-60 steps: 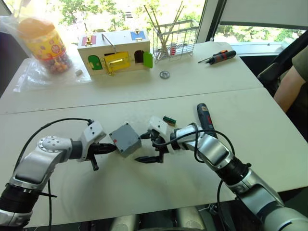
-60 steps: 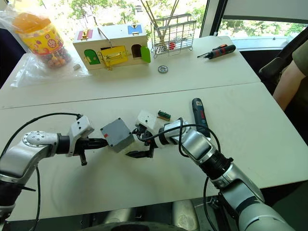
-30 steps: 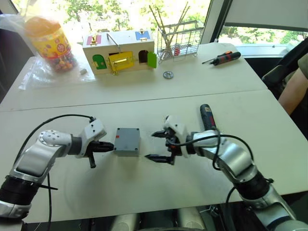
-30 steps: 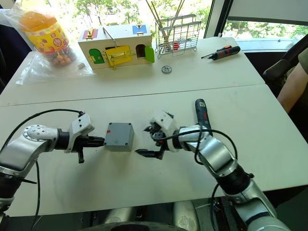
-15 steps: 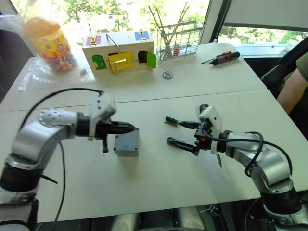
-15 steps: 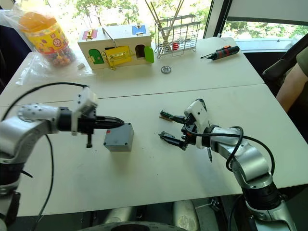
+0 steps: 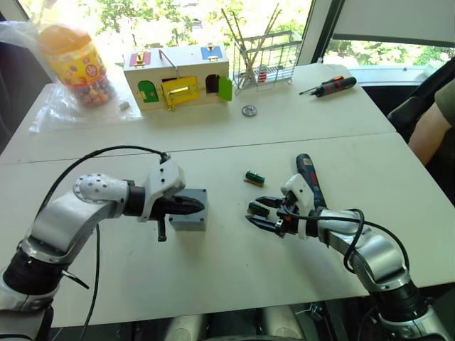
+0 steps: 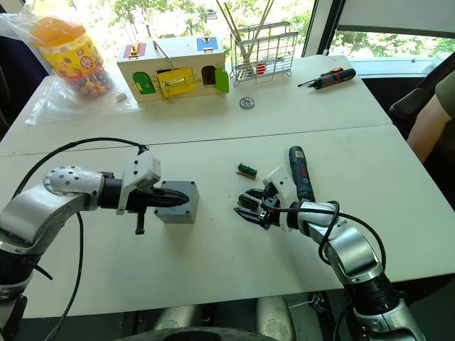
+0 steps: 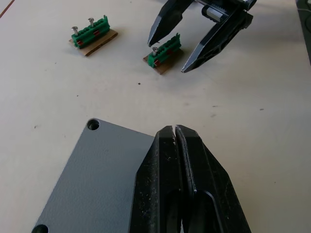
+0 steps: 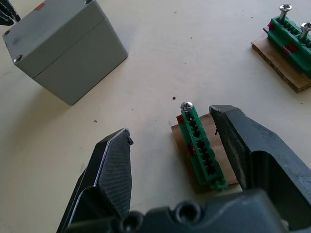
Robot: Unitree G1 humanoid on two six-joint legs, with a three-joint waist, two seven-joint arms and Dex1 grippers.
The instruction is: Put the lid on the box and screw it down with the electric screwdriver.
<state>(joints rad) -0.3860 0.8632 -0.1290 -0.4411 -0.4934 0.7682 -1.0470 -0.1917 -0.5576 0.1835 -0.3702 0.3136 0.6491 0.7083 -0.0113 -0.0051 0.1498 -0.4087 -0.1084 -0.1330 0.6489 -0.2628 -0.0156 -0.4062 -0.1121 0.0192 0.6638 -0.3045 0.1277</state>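
Across a wide pale table (image 7: 398, 185): far back, a wooden box with coloured doors (image 7: 178, 74), a jar of sweets (image 7: 71, 60), a wire rack (image 7: 264, 53), an orange-and-black hand screwdriver (image 7: 327, 85). Nearer, the box (image 7: 188, 210), upright with the lid (image 9: 92, 179) seated on top, corner holes showing empty. Left gripper (image 9: 175, 132) pressed together, fingertips over the lid's edge. Right gripper (image 10: 170, 141) part open around a green screw holder (image 10: 201, 148) on its card, not touching it, one screw standing in it; a second holder (image 7: 252, 177) well apart. The electric screwdriver (image 7: 309, 181) lying just beside the right arm, untouched.

Risks, as judged: closing off-centre could tip the holder and spill the screw (small, easily lost). Pushing with the shut left fingers could slide the unfastened lid off its holes.
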